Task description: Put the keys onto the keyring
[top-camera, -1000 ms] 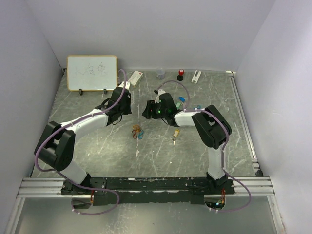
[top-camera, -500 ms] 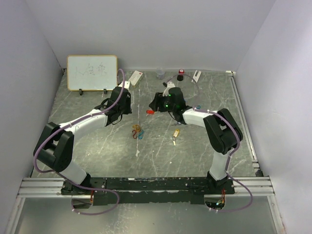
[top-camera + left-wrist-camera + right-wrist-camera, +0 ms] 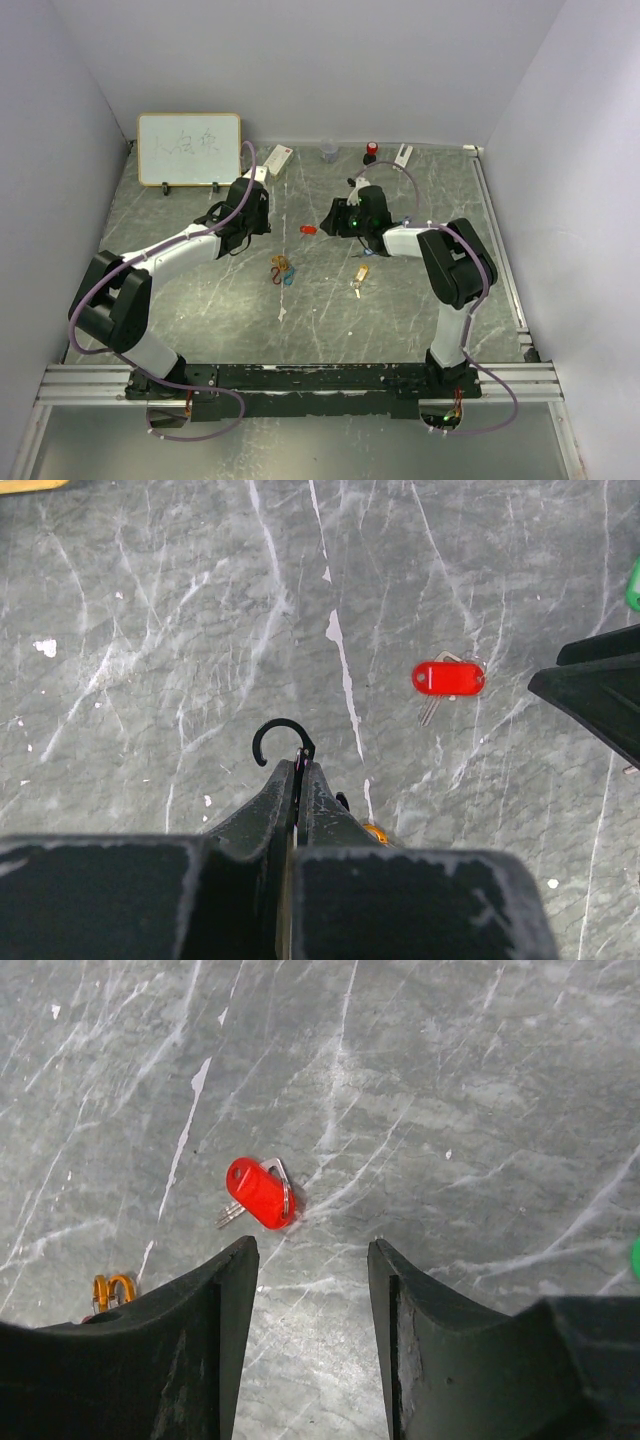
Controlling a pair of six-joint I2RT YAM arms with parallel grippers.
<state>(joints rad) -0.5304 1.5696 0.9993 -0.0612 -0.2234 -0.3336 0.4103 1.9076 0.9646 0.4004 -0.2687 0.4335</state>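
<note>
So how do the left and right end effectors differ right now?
The left end effector is shut, the right end effector open. The left pinches the black keyring; the right holds nothing, with the red-tagged key on the table ahead of it. Both point down at the table.

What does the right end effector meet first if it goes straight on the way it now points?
Probably the small metal key with the red plastic tag, lying slightly left of centre; depth is unclear.
</note>
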